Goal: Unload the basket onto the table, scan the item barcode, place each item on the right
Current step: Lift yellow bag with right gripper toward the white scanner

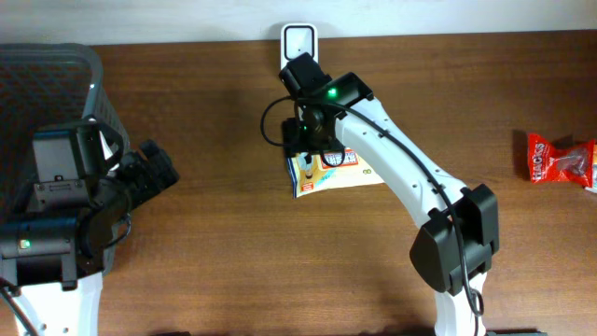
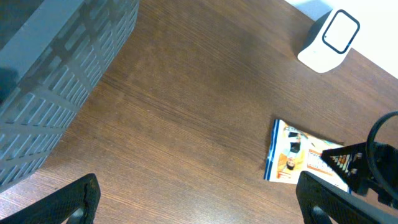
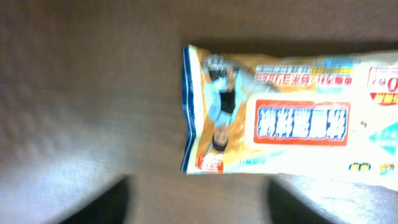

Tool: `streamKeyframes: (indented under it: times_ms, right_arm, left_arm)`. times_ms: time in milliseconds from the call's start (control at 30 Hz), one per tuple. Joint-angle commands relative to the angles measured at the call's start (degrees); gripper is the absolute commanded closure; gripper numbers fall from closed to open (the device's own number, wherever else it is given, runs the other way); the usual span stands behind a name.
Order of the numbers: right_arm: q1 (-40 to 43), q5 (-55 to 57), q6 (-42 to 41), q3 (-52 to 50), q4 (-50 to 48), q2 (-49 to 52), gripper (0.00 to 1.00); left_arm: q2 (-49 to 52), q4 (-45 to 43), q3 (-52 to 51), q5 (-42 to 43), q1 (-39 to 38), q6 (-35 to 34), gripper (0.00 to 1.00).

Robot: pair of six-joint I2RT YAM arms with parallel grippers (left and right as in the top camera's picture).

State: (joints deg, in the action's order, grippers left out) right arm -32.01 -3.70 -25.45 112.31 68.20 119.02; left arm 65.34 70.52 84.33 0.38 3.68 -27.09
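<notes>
Plainly, left fingers (image 2: 74,202) and right fingers (image 3: 102,202) are gaping empty; the flat-lying packet (image 3: 280,118) is possibly hiding its barcode.

I read no legible text. The yellow packet (image 3: 280,118) carries a red panel (image 3: 301,123) of white characters, inverted and blurred. The red packet (image 1: 558,161) on the desk (image 1: 215,261) bears white lettering too small to resolve.
</notes>
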Motion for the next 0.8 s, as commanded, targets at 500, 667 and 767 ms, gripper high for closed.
streamKeyframes:
  times_ms: [500,667,767]
  right_arm:
    - [10.2,-1.9,-40.3,-16.3,-11.3,0.4,0.03]
    - [8.7,-2.1,-44.1,-24.9,-22.9,0.4,0.11]
    - [8.7,-1.7,-44.1,-27.5,-26.3,0.8,0.15]
  left_arm:
    - [-0.4,-0.1,0.8,-0.6,0.3,-0.5,0.01]
    - [-0.4,-0.1,0.8,-0.6,0.3,-0.5,0.01]
    - [-0.4,-0.1,0.8,-0.6,0.3,-0.5,0.01]
